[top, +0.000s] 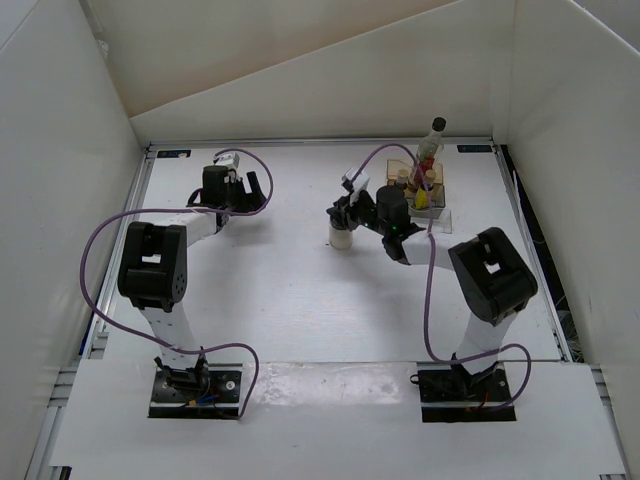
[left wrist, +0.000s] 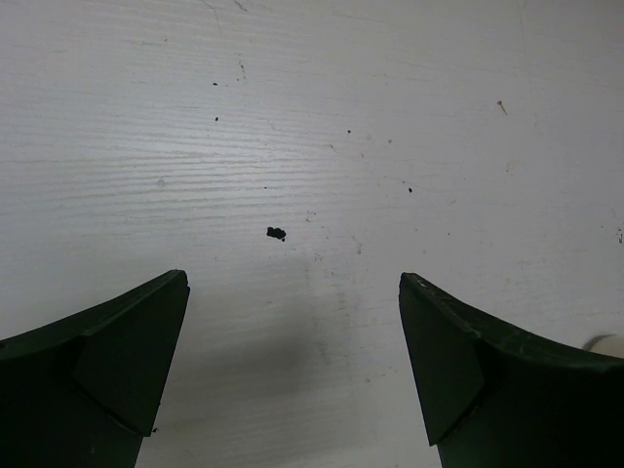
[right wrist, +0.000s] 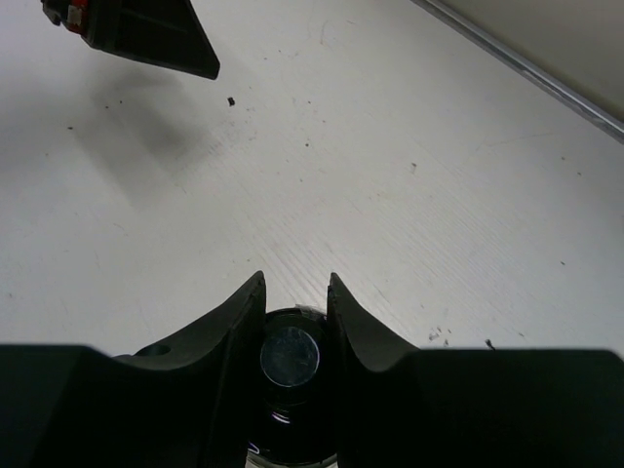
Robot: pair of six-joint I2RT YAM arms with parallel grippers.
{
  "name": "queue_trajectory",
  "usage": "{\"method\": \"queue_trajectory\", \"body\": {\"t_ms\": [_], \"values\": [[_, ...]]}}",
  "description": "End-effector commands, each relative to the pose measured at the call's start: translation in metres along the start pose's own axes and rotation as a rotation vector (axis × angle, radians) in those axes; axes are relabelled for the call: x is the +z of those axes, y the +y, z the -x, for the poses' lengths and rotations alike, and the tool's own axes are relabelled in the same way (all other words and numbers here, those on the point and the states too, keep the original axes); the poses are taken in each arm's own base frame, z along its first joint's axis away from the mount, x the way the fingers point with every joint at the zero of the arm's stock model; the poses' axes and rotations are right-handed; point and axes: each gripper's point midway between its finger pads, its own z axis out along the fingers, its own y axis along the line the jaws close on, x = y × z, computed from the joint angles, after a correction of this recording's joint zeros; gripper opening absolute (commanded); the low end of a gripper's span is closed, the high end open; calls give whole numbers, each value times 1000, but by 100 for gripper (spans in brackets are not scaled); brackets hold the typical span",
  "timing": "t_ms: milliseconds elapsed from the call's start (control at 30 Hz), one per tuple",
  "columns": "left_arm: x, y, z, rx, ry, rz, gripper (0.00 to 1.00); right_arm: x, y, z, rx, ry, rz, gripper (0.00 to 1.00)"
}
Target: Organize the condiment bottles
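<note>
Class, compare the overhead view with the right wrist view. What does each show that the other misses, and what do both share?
Only overhead: the tray at the far right with the tall bottle, and most of the left arm. Only right wrist: the dark cap seen from above, between the fingers. Both: the right gripper shut on the squat bottle, over the white table.

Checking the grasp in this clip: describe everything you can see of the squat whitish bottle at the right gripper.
The whitish bottle is squat, with a pale body and a dark cap whose round top gleams in the right wrist view. It stands upright over the white table, left of the tray. The right gripper is shut on its cap, one finger either side. Whether its base rests on the table is unclear.
</note>
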Motion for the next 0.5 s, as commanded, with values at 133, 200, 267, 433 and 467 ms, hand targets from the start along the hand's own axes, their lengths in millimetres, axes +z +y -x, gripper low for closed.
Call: {"method": "queue_trajectory", "body": {"t_ms": [133, 200, 267, 433, 467], "values": [[-16, -12, 19, 5, -48, -30, 100, -54, -14, 100, -101, -180, -100, 0], [-18, -15, 20, 12, -52, -32, 100, -67, -21, 115, -143, -183, -151, 0], [-18, -16, 19, 18, -49, -31, 100, -77, -29, 117, -108, -180, -178, 0], [-18, -23, 21, 25, -51, -41, 100, -115, -55, 123, -151, -193, -323, 0], [-17, -23, 20, 29, -50, -40, 100, -122, -57, 128, -145, -209, -336, 0]]}}
